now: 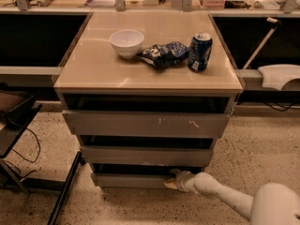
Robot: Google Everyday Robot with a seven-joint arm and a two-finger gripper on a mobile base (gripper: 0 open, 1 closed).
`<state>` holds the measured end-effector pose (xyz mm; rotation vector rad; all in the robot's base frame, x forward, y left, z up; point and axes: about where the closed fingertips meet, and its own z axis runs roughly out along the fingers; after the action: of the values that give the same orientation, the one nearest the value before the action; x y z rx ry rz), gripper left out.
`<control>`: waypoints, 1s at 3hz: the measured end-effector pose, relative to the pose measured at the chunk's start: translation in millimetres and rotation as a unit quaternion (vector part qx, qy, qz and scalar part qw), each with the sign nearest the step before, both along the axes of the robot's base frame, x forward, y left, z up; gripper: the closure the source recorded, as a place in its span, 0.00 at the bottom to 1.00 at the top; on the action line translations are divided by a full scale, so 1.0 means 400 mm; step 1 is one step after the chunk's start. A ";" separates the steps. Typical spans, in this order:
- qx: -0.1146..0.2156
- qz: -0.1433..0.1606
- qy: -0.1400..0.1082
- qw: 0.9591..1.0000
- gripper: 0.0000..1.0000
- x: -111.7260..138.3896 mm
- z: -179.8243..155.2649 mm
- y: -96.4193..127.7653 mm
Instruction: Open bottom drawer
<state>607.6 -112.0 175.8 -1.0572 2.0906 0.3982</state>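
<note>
The bottom drawer is the narrowest grey front, lowest in the cabinet, just above the floor. It stands out only a little, with a dark gap above its top edge. My gripper is at the right end of that drawer's front, at its top edge, touching or nearly touching the panel. My white arm reaches in low from the bottom right. The mid-width drawer front and the widest front with white scratches sit above it.
On the cabinet top stand a white bowl, a blue chip bag and a blue can. A dark stand with cables is on the left. The speckled floor lies around the cabinet.
</note>
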 end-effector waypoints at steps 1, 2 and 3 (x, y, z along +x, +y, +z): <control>0.000 0.000 0.000 1.000 1.00 0.003 0.016 -0.010; 0.000 0.000 0.000 1.000 1.00 0.004 0.020 -0.013; -0.005 -0.002 -0.001 1.000 1.00 -0.011 0.019 -0.014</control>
<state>603.3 -117.4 183.4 -1.0592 2.0956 0.3844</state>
